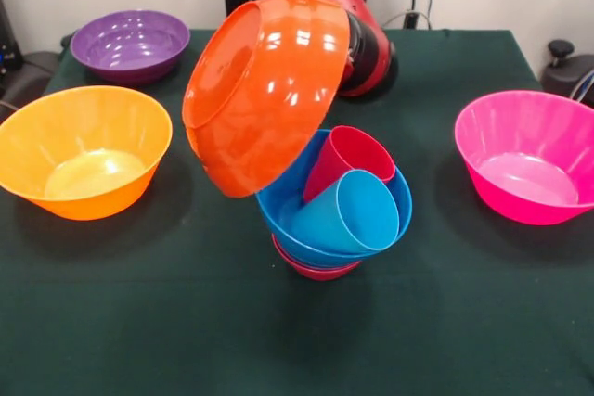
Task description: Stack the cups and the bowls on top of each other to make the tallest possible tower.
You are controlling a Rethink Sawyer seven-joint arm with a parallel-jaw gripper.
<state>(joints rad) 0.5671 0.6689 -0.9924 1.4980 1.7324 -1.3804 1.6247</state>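
Observation:
A mid-sized orange bowl [264, 90] hangs tilted in the air, its underside facing the camera, just above and left of the tower. It sits at the end of the red and black arm [367, 44]. The gripper itself is hidden behind the bowl, which it holds aloft. The tower is a small red bowl [316, 269] on the cloth with a tilted blue bowl [278, 210] on it. Inside the blue bowl lie the red cup [348, 159] and the light blue cup [357, 210], the red one tilted with its mouth up, the light blue one on its side with its mouth toward the camera.
A large yellow-orange bowl [83, 150] stands upright at the left, a purple bowl [130, 44] at the far left corner, and a large pink bowl [529, 155] at the right. All rest on the dark green tablecloth [186, 322].

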